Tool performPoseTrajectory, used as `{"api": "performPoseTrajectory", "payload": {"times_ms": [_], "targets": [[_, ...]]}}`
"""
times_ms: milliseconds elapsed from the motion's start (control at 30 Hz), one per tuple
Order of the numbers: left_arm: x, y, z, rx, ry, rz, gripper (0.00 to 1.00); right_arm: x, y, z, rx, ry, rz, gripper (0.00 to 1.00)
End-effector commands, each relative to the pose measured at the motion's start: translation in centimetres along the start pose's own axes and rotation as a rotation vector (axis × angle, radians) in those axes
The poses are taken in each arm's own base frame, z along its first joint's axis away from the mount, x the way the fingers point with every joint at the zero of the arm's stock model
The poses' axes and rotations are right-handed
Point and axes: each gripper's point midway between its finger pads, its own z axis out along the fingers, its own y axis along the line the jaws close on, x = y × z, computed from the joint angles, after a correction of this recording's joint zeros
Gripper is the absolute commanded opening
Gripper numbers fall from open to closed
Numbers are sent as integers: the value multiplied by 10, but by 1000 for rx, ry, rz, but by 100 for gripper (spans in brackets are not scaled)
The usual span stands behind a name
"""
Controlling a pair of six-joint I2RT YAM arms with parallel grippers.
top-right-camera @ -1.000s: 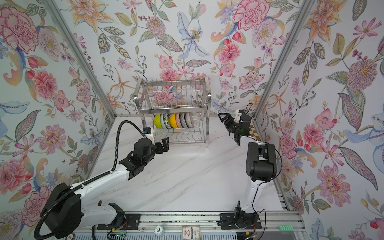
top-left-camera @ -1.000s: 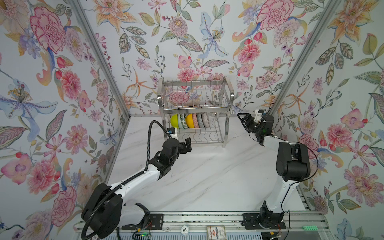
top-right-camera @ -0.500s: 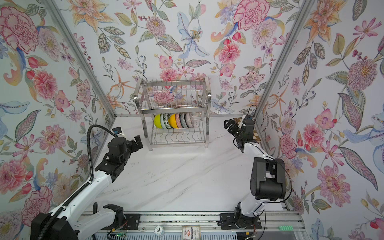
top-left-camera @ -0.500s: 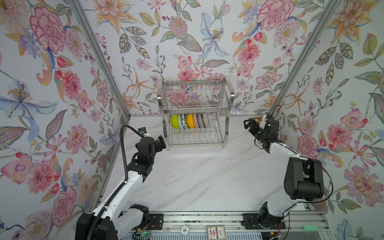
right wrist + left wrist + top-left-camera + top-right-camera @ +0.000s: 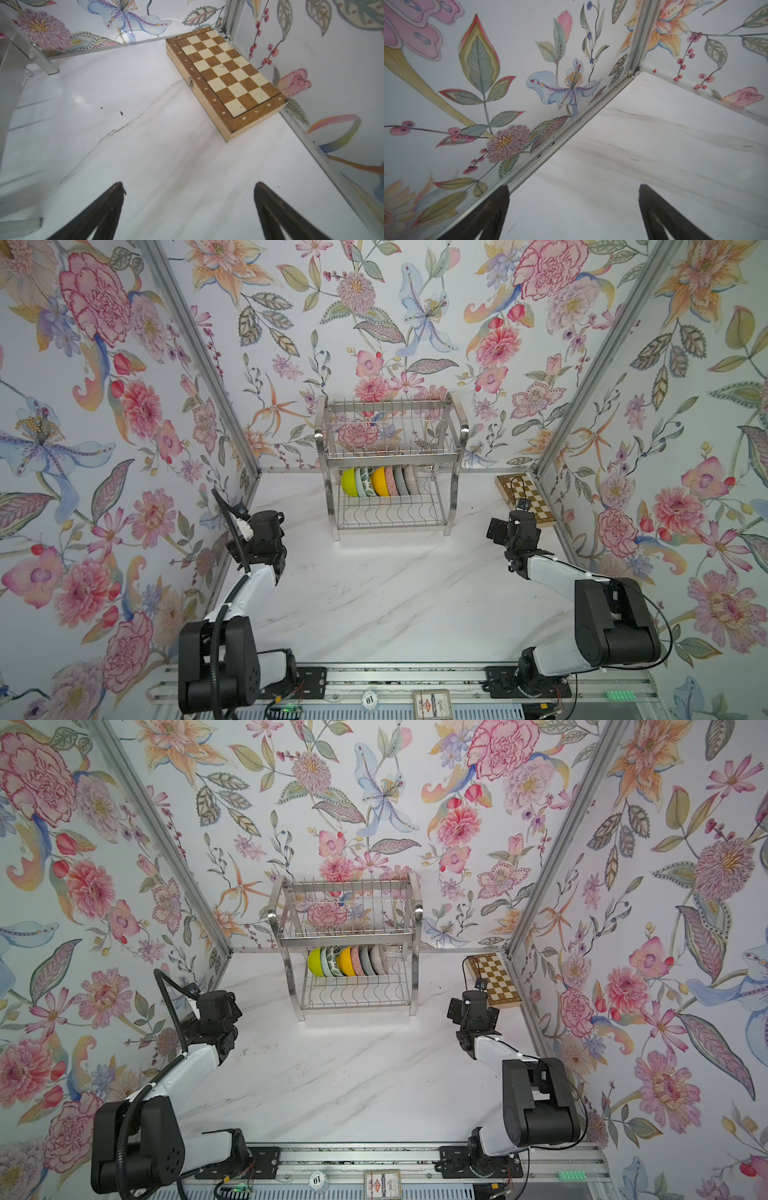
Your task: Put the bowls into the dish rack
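Marble tabletop (image 5: 395, 593) — left hand (image 5: 573, 187) and right hand (image 5: 189, 185), both spread empty, have pulled back from the dish rack (image 5: 388, 454) holding the row of bowls (image 5: 380, 481) — loading looks done.

Left fingers (image 5: 498, 199), right fingers (image 5: 113, 199) wide apart.

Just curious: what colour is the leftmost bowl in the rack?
Lime-yellow bowl, clearest in both top views.
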Motion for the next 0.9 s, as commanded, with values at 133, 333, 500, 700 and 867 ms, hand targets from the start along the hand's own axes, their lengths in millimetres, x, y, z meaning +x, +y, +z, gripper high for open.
{"api": "performPoseTrajectory", "payload": {"times_ms": [133,333,500,700,867], "targets": [[31,-5,19,-9,7,-40,99,-2,-15,-22,99,-161,-100,99],[36,-23,17,52,-106,-18,99,5,-12,-27,69,-223,-80,99],[34,-46,9,132,-163,47,99,3,6,-29,46,-261,-158,99],[39,-88,-25,300,-297,194,99,-4,3,-33,106,-347,-190,99],[40,-89,-22,318,-279,191,99,0,8,-45,63,-404,-200,99]]}}
